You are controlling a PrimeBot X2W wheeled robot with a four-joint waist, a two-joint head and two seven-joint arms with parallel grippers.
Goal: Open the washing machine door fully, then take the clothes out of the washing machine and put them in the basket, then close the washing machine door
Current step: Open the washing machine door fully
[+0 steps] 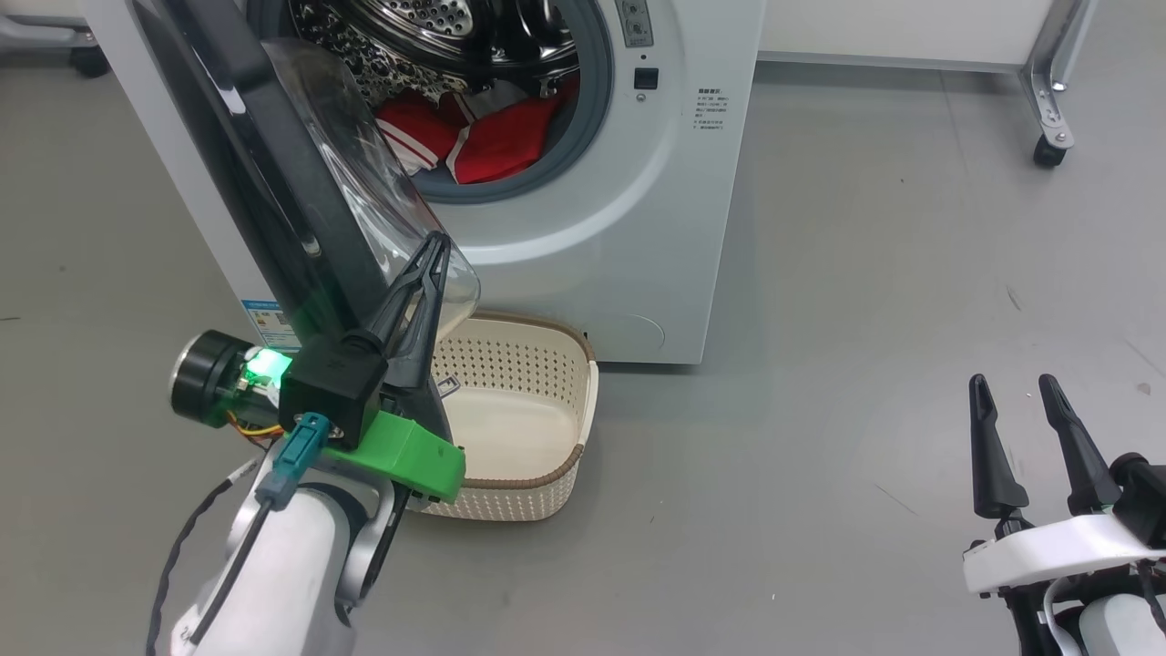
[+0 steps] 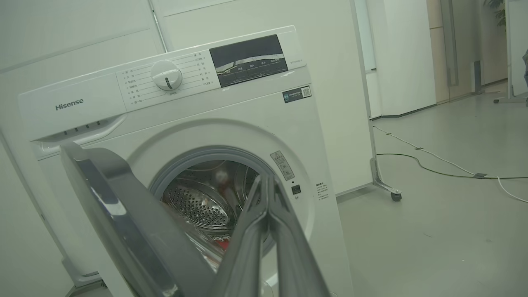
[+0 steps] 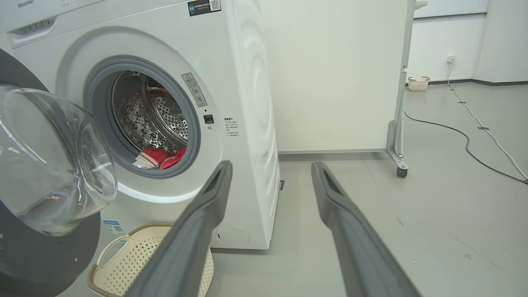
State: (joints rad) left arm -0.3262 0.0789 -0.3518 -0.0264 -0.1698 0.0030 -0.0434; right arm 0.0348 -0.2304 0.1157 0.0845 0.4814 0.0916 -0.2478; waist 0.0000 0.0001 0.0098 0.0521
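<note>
The white washing machine [image 1: 629, 210] stands ahead with its door [image 1: 273, 182] swung open to the left, glass bowl bulging toward the drum. Red clothes [image 1: 492, 137] with white trim lie at the drum's lower lip, also visible as clothes [image 3: 161, 157] in the right wrist view. The cream basket [image 1: 547, 364] sits on the floor under the door. My left gripper [image 1: 437, 251] is shut, empty, its tips in free space beside the open door. My right gripper [image 1: 1011, 387] stands open and empty at the lower right, far from the machine.
A white wheeled partition with a caster [image 1: 1049, 150] stands at the right rear. Cables [image 3: 466, 136] run across the grey floor behind. Another small basket [image 3: 418, 83] sits by the far wall. Open floor lies between the machine and my right gripper.
</note>
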